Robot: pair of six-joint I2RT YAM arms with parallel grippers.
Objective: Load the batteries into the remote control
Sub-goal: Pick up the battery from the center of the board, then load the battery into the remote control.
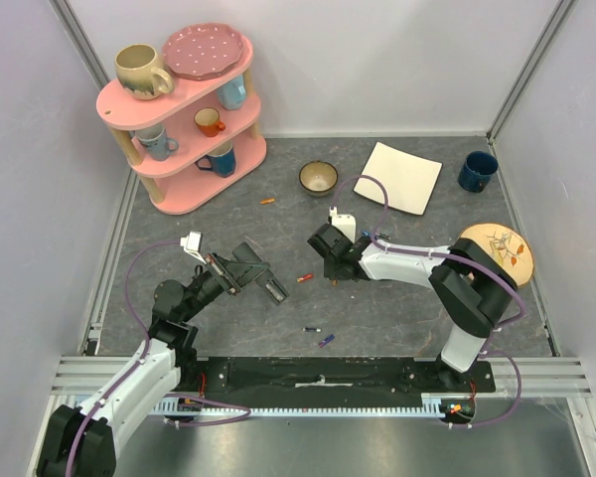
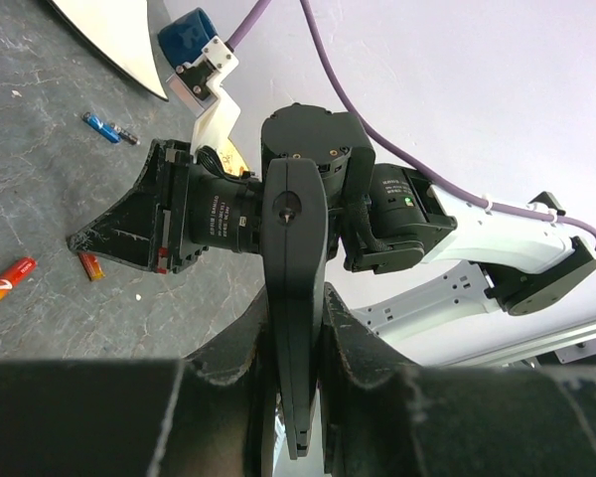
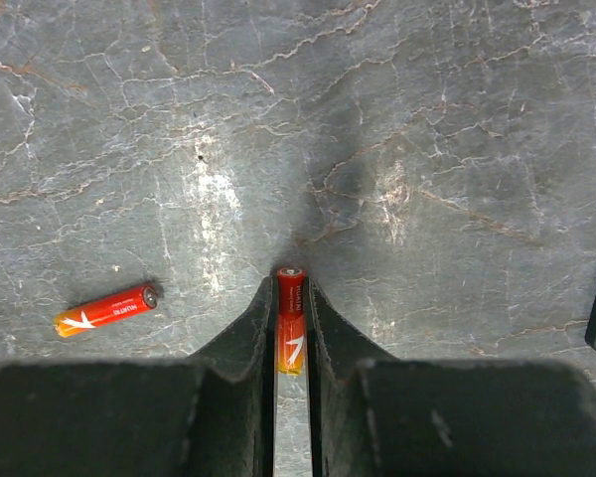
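Remote control [image 2: 293, 248] is clamped in the left tool [image 2: 294, 348], raised over the surface's left half. Right tool [image 3: 291, 288] pinches one red battery [image 3: 290, 328] near the surface's middle, and a second battery [image 3: 107, 309] lies loose beside it. Loading looks not yet begun.

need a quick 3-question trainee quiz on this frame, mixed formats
1. True or false: the right gripper is shut on a red battery.
2. What does the left gripper hold? A) a screwdriver B) the remote control C) nothing
3. Fill in: in the right wrist view, a second red battery lies loose on the table to the ___ of the held one.

Key: 1 true; 2 B; 3 left.
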